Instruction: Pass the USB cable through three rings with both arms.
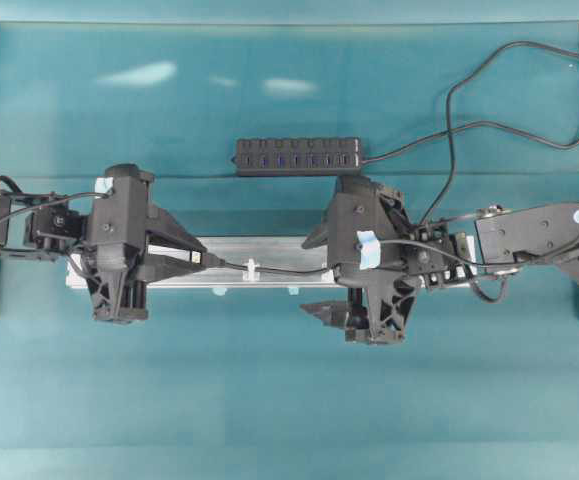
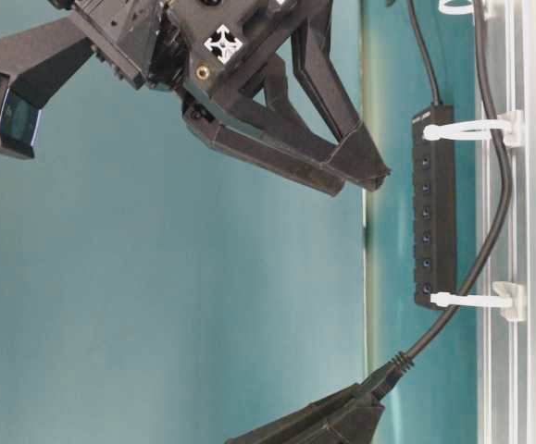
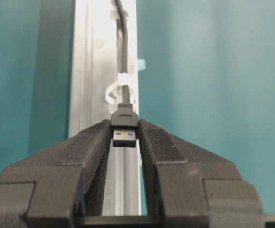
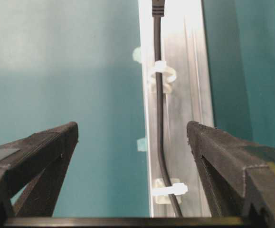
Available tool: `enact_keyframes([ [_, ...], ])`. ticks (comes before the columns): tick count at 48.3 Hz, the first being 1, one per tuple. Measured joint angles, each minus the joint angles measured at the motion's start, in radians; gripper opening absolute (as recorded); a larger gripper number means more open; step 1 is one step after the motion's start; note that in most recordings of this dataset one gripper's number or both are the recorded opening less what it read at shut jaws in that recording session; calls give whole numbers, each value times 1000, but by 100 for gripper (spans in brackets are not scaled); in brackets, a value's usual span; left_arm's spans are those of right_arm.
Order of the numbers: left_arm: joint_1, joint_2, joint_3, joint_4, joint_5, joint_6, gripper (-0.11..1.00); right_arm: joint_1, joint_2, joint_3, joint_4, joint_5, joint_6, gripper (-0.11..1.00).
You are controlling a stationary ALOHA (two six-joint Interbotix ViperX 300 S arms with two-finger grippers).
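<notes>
While left gripper (image 3: 124,137) clamps USB cable (image 4: 159,99), right gripper (image 4: 132,137) agape.

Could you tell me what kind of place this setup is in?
Probably a robotics lab bench: a teal-covered table with black frame posts at its edges, a silver rail carrying cable rings fixed to it, and a multi-port hub wired nearby.

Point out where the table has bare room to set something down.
Free: the teal table below the silver rail, and the strip above the hub. Crowded: along the rail, with the USB cable, left gripper and right gripper.
</notes>
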State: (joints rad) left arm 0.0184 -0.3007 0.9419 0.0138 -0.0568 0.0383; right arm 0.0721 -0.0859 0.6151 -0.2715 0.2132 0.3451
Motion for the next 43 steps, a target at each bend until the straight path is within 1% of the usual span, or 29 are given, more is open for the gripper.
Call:
enact_keyframes([
  [43,2,0,0,0,0,0,25,-6,6,5,2,-15,0,78],
])
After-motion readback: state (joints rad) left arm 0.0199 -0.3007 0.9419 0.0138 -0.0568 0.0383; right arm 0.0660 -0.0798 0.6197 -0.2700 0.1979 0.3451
